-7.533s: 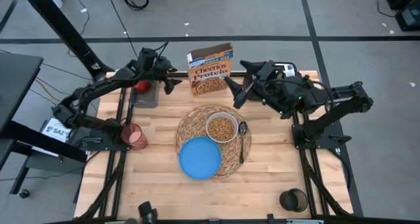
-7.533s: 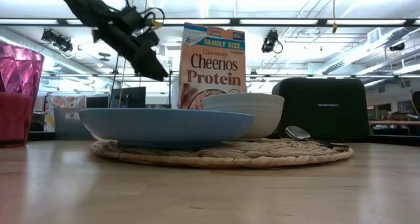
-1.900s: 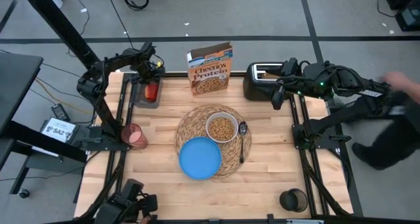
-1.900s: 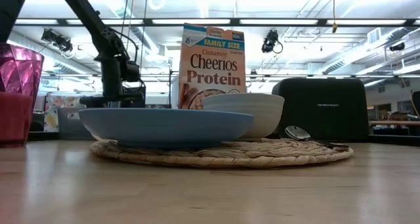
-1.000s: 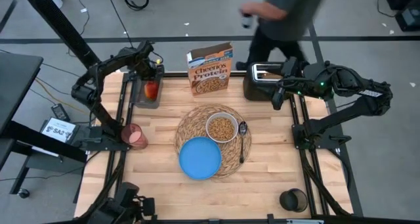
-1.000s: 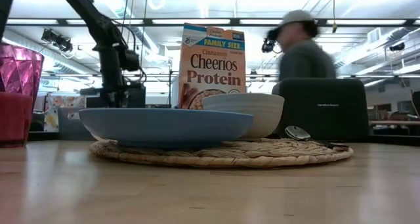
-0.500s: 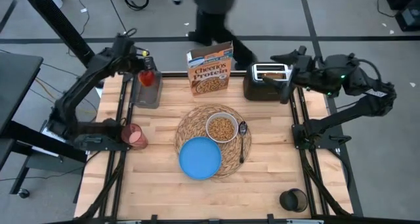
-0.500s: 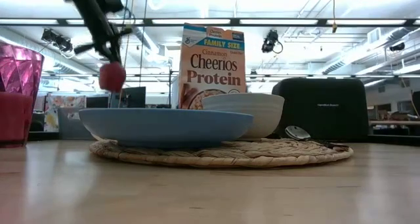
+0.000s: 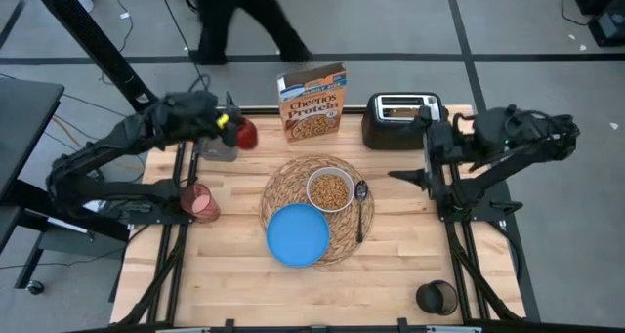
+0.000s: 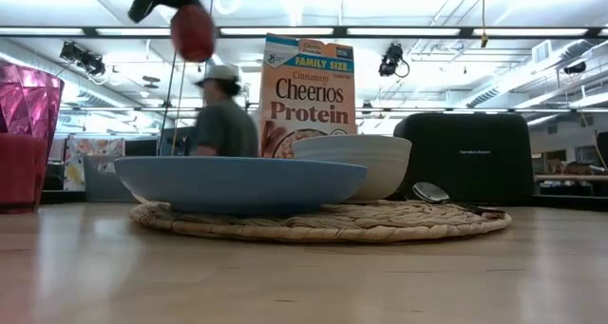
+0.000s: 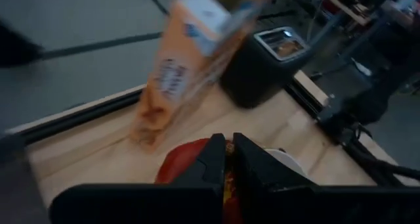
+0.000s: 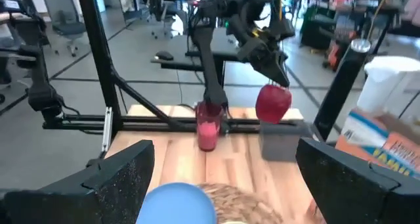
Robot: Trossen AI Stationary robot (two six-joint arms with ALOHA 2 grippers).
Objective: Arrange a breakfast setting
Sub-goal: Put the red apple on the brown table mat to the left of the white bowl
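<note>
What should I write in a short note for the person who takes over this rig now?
Left end effector: shut on the red apple, held in the air near the Cheerios box.
Right end effector: open, empty, at the table's right edge.
Done: blue plate, white bowl with cereal and spoon lie on the straw placemat.
Left: set the apple down; bring the pink cup from the left edge; take the toast from the toaster.
</note>
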